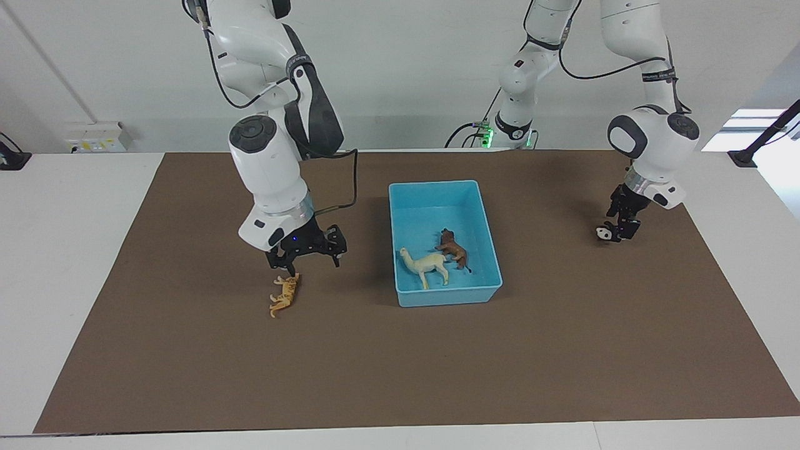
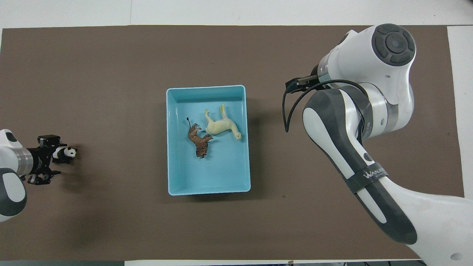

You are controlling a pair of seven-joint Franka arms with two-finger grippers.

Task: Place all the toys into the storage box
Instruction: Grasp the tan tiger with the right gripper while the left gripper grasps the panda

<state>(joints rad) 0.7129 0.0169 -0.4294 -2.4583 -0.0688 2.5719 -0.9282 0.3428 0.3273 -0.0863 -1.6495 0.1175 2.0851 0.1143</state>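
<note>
Storage box (image 1: 487, 215): light blue bin sitting mid-bench on the brown mat (image 1: 187, 375), between the two arms.

Cream-white horse-like figurine (image 1: 428, 264): lying on its side in the box, in the half farther from the robots.

Brown lion (image 1: 454, 247): lying in the box, touching the cream figurine.

Orange striped tiger (image 1: 284, 295): lying on its side on the mat toward the right arm's end of the bench, well apart from the box.

Black-and-white panda (image 2: 66, 152): on the mat, toward the left arm's end of the bench.

Right gripper (image 1: 307, 257): hanging high above the mat, fingers spread wide, not yet around the tiger.

Left gripper (image 1: 615, 230): fingers open at the panda, over bare mat well apart from the box.

Step in hand, as judged: two toys stowed, two outstanding; panda carry and tiger pick-up both pending.

Next move calls for: right gripper lowering to straddle the tiger's body; left gripper closing on the panda
</note>
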